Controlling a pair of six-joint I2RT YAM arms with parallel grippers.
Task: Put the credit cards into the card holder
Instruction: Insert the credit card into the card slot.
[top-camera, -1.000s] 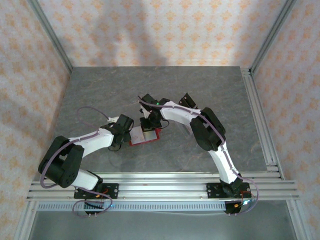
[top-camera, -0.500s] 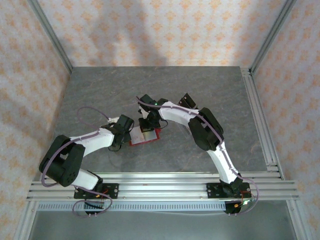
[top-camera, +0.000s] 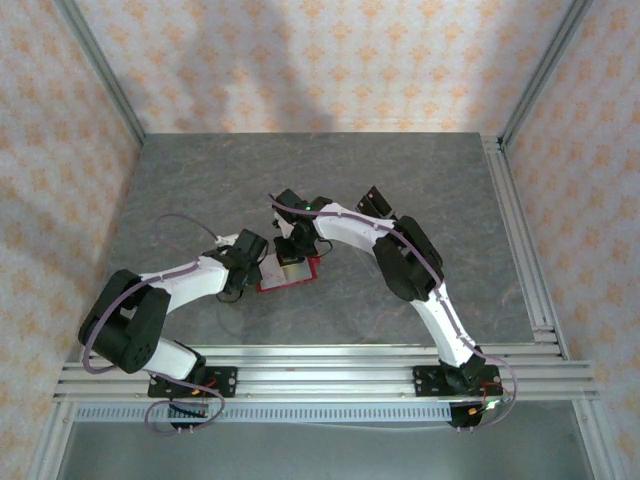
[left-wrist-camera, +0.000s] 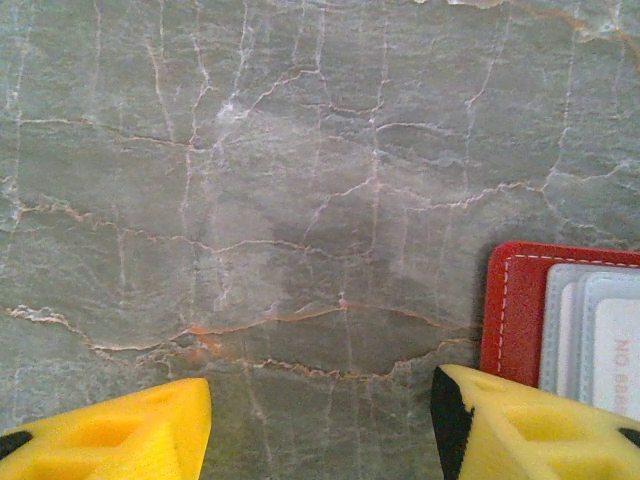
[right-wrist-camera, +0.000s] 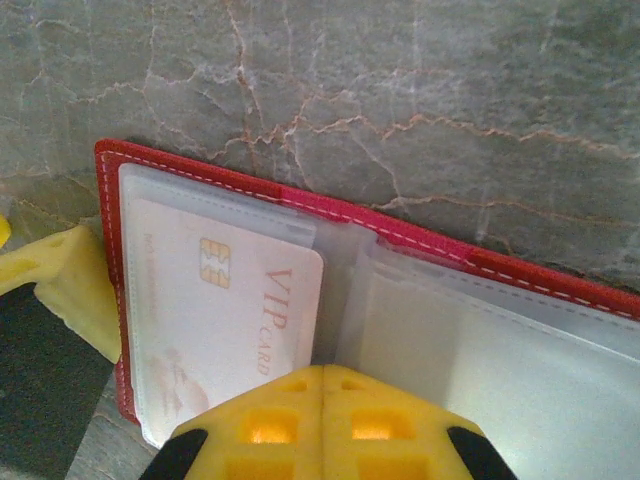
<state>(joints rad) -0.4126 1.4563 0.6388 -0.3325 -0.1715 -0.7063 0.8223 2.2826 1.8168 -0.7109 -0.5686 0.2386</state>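
Fingers (right-wrist-camera: 262, 425) of right gripper (right-wrist-camera: 320, 378) pressed together above open red wallet (right-wrist-camera: 400, 235) lying mid-table (left-wrist-camera: 300, 150); sleeved card (right-wrist-camera: 240, 300) reads "VIP CARD"; left gripper (left-wrist-camera: 320, 430) fingers apart at wallet's left edge; card print there begins "NO. 88", rest cut off.

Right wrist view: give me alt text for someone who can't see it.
An open red card holder lies on a grey marbled table, a pale VIP credit card in its left clear sleeve. The right tool, yellow and shut, sits bottom centre.

Overhead looks down; wrist cameras closely share card holder (left-wrist-camera: 512, 310).
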